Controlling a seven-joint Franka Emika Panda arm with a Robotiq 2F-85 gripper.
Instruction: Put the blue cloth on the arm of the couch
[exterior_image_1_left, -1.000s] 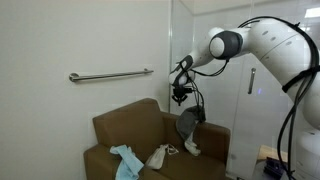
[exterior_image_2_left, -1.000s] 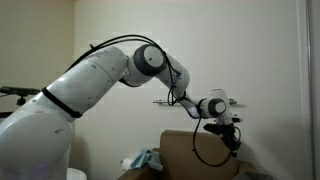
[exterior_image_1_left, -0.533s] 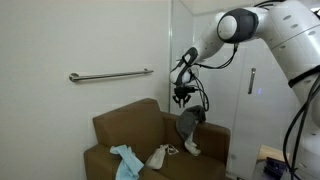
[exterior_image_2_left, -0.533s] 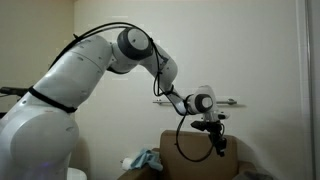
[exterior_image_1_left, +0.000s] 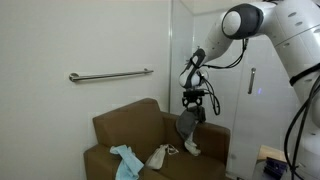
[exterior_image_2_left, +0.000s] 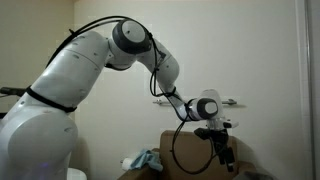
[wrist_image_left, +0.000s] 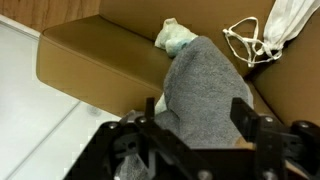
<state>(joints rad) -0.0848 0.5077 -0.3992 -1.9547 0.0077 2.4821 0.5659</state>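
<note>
A grey-blue cloth (exterior_image_1_left: 187, 125) (wrist_image_left: 205, 85) lies draped over the near arm of the brown couch (exterior_image_1_left: 212, 135) (wrist_image_left: 90, 55). A lighter blue cloth (exterior_image_1_left: 125, 160) (exterior_image_2_left: 145, 160) lies crumpled over the far arm. My gripper (exterior_image_1_left: 194, 103) (exterior_image_2_left: 222, 155) (wrist_image_left: 195, 102) hangs just above the draped cloth. Its jaws stand wide apart, open, one on each side of the cloth's top in the wrist view. Nothing is pinched between them.
A white mask with straps (exterior_image_1_left: 160, 155) (wrist_image_left: 262, 40) lies mid-seat, and a pale teal bundle (exterior_image_1_left: 190, 147) (wrist_image_left: 175, 37) sits by the arm. A metal grab bar (exterior_image_1_left: 110, 75) runs along the wall above the couch. A glass partition (exterior_image_1_left: 250, 80) stands beside the arm.
The jaws have gone from shut to wide open. The gripper has shifted sideways over the couch arm. The grey-blue cloth has stayed draped in place.
</note>
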